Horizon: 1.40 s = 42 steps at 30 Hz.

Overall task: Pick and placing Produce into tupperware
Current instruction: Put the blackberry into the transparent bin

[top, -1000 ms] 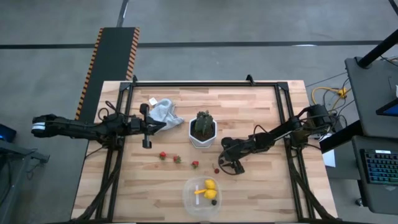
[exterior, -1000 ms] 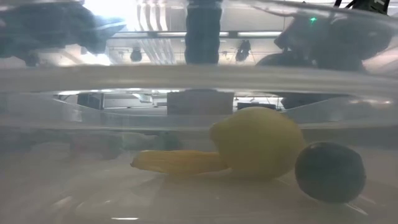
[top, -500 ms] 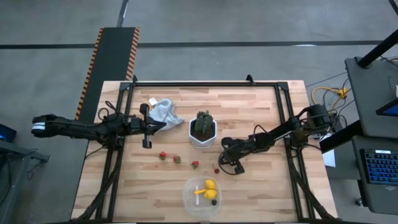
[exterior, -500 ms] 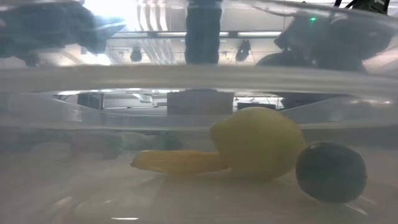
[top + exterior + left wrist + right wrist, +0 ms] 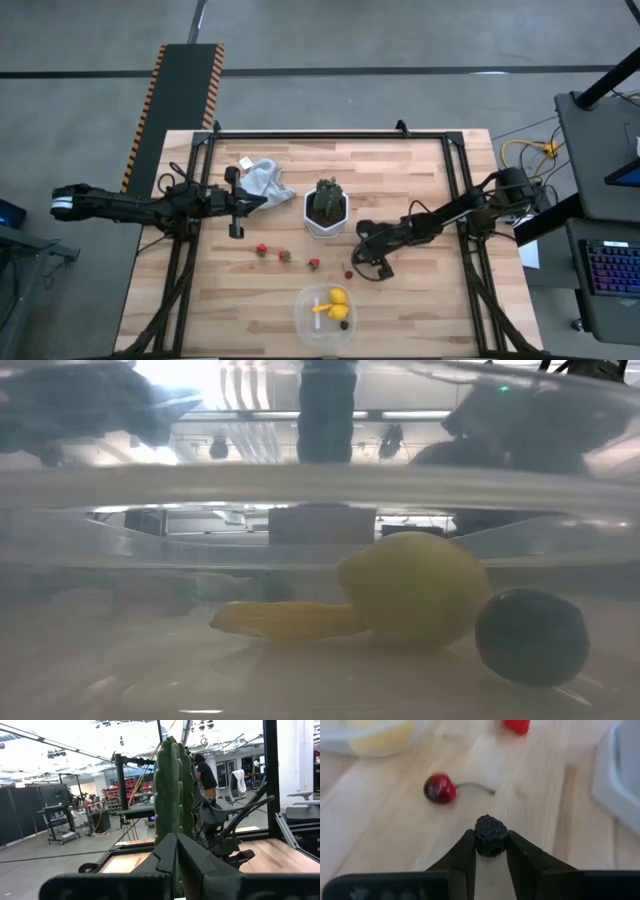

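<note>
Right hand [image 5: 490, 851] pinching dark berry [image 5: 490, 835] between fingertips, low over counter [image 5: 420, 310]. Tupperware [image 5: 305, 322] lies ahead and to its left, nearer right arm. Cherry [image 5: 439, 788] just beyond berry. Left hand [image 5: 236, 200] closed, empty, waiting well away by cloth [image 5: 262, 178].

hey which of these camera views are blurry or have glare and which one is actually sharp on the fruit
Low view: shot through the clear tub, so its wall smears the room and glare whitens the top, yet the lemon reads fine. Right wrist view: sharp on the dark berry between the right gripper fingers; the cherry is softer, the far edges blurred. Left wrist view: bright lights wash out the ceiling.
</note>
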{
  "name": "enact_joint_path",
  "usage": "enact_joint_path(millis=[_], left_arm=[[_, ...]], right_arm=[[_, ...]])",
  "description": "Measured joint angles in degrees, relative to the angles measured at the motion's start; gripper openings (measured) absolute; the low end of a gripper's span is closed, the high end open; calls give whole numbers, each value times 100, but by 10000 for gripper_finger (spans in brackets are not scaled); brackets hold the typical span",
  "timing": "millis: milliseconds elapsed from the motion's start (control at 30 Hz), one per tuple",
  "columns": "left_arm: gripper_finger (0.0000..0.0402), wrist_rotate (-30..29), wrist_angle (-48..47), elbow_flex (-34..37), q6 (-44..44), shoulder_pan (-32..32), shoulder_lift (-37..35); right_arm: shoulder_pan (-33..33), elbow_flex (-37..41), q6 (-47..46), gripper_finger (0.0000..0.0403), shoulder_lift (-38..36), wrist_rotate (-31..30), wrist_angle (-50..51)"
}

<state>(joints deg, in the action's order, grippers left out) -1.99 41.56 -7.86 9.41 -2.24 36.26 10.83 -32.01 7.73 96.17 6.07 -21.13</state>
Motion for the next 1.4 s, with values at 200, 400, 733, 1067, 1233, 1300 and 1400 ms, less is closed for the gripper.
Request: enact_joint_path(millis=[200, 400, 733, 1067, 1233, 1300, 1400], left_arm=[[0, 0, 2, 0, 5, 0, -6], [0, -1, 48, 0, 4, 0, -3], [0, 1, 157, -2, 4, 0, 4], [0, 1, 158, -2, 46, 0, -17], [0, -1, 189, -2, 322, 0, -63], [0, -1, 208, -2, 456, 0, -74], [0, -1, 296, -2, 472, 0, -80]], right_arm=[[0, -2, 9, 75, -642, -12, 91], [160, -15, -174, 75, -1321, -16, 118], [836, -976, -280, 75, -1088, -520, 644], [1095, -2209, -474, 74, 304, -530, 652], [1167, -2942, -561, 74, 936, -554, 1164], [1160, -3184, -633, 74, 1117, -573, 1463], [1180, -3489, -623, 74, 1305, -591, 1704]])
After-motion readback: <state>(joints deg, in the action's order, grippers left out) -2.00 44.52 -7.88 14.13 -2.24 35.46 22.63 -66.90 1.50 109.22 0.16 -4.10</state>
